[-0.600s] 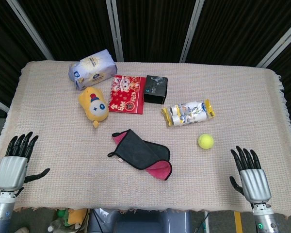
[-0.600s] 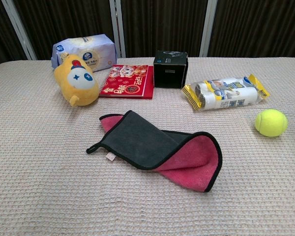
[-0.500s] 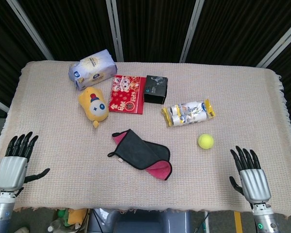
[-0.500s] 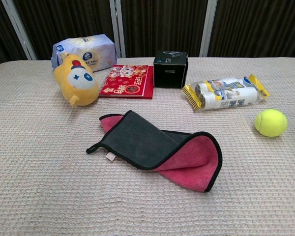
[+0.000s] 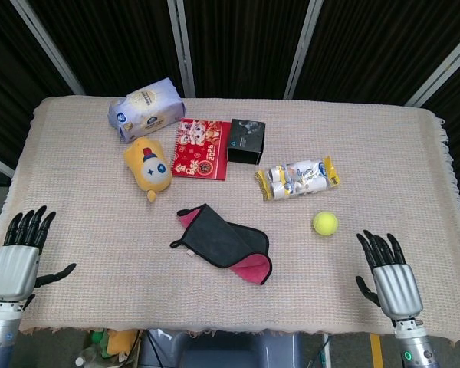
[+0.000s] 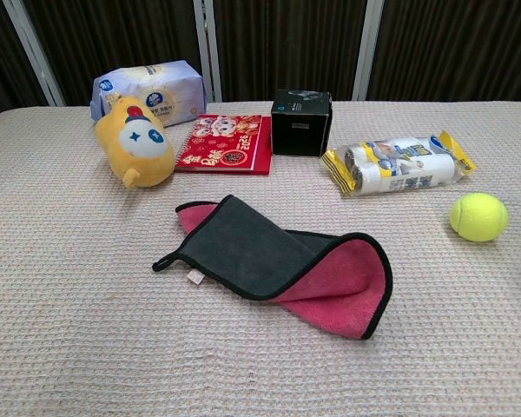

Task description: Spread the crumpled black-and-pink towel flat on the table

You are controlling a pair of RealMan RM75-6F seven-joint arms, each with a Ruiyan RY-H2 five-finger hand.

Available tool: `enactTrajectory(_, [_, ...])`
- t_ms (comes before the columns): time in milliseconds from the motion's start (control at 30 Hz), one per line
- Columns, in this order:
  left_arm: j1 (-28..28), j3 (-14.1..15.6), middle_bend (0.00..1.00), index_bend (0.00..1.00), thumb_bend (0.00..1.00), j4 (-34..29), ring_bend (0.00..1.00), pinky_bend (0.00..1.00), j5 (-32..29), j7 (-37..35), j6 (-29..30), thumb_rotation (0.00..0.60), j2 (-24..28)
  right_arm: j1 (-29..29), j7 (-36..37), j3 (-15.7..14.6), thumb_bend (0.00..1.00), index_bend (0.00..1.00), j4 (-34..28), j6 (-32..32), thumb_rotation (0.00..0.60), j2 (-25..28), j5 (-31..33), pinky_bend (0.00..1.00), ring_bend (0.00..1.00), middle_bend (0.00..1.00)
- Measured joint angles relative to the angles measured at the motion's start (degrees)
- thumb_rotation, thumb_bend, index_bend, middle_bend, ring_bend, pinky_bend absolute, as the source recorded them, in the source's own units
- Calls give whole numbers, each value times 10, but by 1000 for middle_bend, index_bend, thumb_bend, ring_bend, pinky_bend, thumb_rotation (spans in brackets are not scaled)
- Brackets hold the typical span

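1. Right now the black-and-pink towel [image 5: 224, 244] lies folded in the middle of the surface [image 5: 383, 153], pink side peeking out.
2. Both the left hand [image 5: 15, 261] and right hand [image 5: 389, 280] hold nothing, fingers spread, far from it.
3. A careless sweep might knock the tennis ball [image 5: 325, 223] rolling.
4. Its long side runs slantwise, from far-left to near-right.

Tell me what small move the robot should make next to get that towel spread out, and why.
Probably bring the right hand in toward the towel's folded pink end. The towel lies doubled over, dark side on top, pink underneath. Both hands are open at the table's near edge, touching nothing, and the left hand is farther off.
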Motion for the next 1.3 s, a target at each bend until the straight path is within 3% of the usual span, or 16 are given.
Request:
enactTrajectory(133, [-1, -4, 0, 0, 0, -1, 0, 0, -3, 6, 0, 600, -1, 15, -12, 9, 350, 119, -17, -11, 600, -4, -5, 810, 864, 790])
enactTrajectory(233, [-3, -4, 0, 0, 0, 0, 0, 0, -4, 14, -3, 600, -5, 33, -28, 15, 350, 197, -34, -33, 600, -8, -6, 872, 962, 901])
enactTrajectory(400, [-8, -2, 0, 0, 0, 11, 0, 0, -5, 27, -13, 600, -16, 67, -47, 30, 350, 240, -52, -83, 600, -22, 5, 921, 1000, 990])
enactTrajectory(800, [-14, -3, 0, 0, 0, 18, 0, 0, -4, 51, -17, 600, -31, 146, -114, 65, 350, 312, -104, -209, 600, -65, 103, 938, 1000, 1000])
enactTrajectory(1300, [-18, -2, 0, 0, 0, 25, 0, 0, -6, 50, -23, 600, -36, 189, -233, 72, 350, 312, -121, -227, 600, -154, 175, 938, 1000, 1000])
